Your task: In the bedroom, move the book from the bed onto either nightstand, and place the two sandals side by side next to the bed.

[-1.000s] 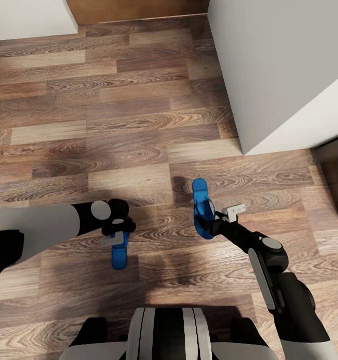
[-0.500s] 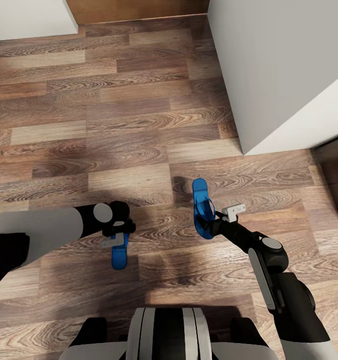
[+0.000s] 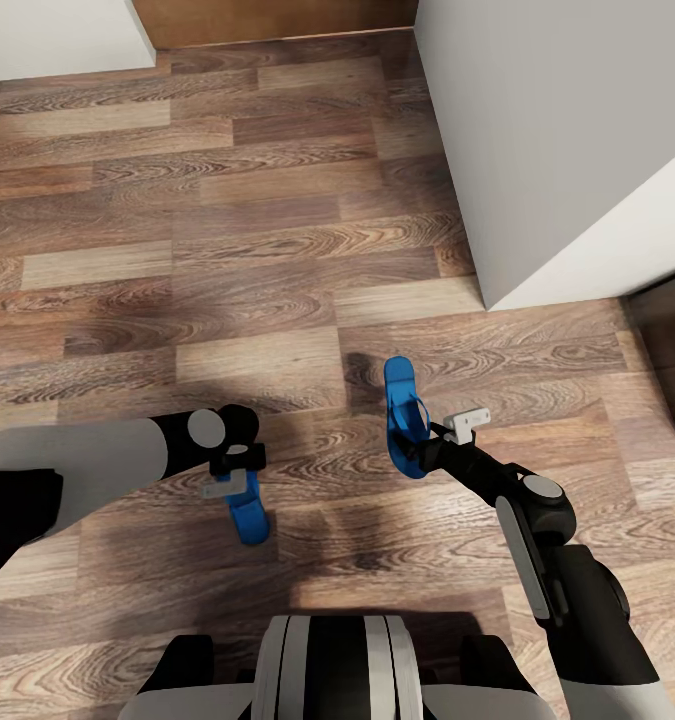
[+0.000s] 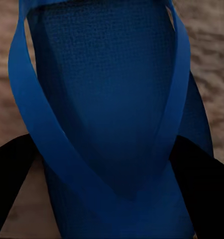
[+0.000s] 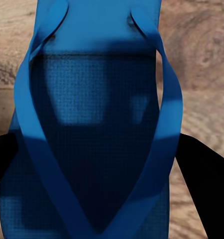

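Note:
Two bright blue sandals are in my grippers over the wood-plank floor. My left gripper [image 3: 235, 487] is shut on the strap end of one sandal [image 3: 249, 520], whose sole slants toward my base. In the left wrist view this sandal [image 4: 107, 99] lies between the black fingers [image 4: 10, 184]. My right gripper [image 3: 424, 452] is shut on the other sandal [image 3: 404, 405], which points away from me. The right wrist view has that sandal [image 5: 92, 99] between its fingers [image 5: 206, 184]. The book and the nightstand are out of view. I cannot tell whether the pale block at the upper right is the bed.
A pale grey-white block [image 3: 557, 150] rises at the upper right, its corner just beyond the right sandal. A dark brown surface [image 3: 672, 350] shows at the right edge. A white wall [image 3: 57, 35] and brown panel [image 3: 277, 18] stand at the back. Plank floor [image 3: 227, 250] lies ahead.
The left gripper has turned a little, so its sandal now slants to the right instead of hanging straight toward my base. The right arm and its sandal have not moved.

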